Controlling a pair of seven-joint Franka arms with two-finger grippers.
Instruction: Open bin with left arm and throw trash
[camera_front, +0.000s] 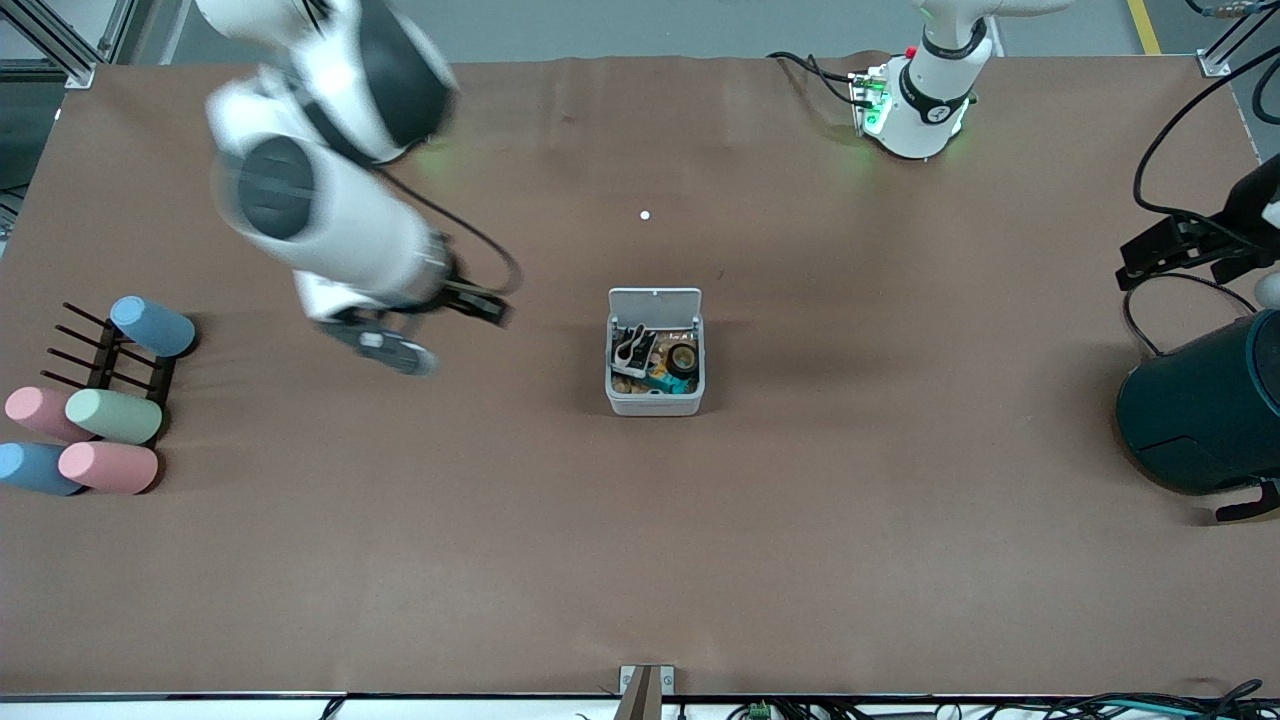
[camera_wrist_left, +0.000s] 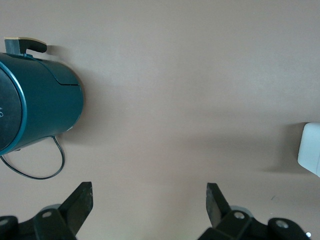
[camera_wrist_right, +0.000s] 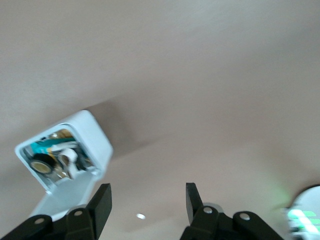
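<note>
The small white-grey bin (camera_front: 655, 400) stands mid-table with its lid (camera_front: 655, 303) swung open. Inside lie a black tape roll (camera_front: 683, 358) and other mixed bits; I cannot pick out the black packet or the beige loop for sure. My right gripper (camera_front: 395, 350) hangs open and empty over bare table between the bin and the right arm's end. The right wrist view shows the open bin (camera_wrist_right: 97, 140) with the tape roll (camera_wrist_right: 42, 164). My left gripper (camera_front: 1165, 250) is open and empty over the table at the left arm's end. One corner of the bin (camera_wrist_left: 311, 155) shows in the left wrist view.
A large dark teal cylindrical container (camera_front: 1200, 410) lies at the left arm's end, also in the left wrist view (camera_wrist_left: 40, 100), with a thin cable beside it. Pastel cups (camera_front: 110, 415) and a dark rack (camera_front: 100, 355) sit at the right arm's end. A small white dot (camera_front: 645, 215) marks the table.
</note>
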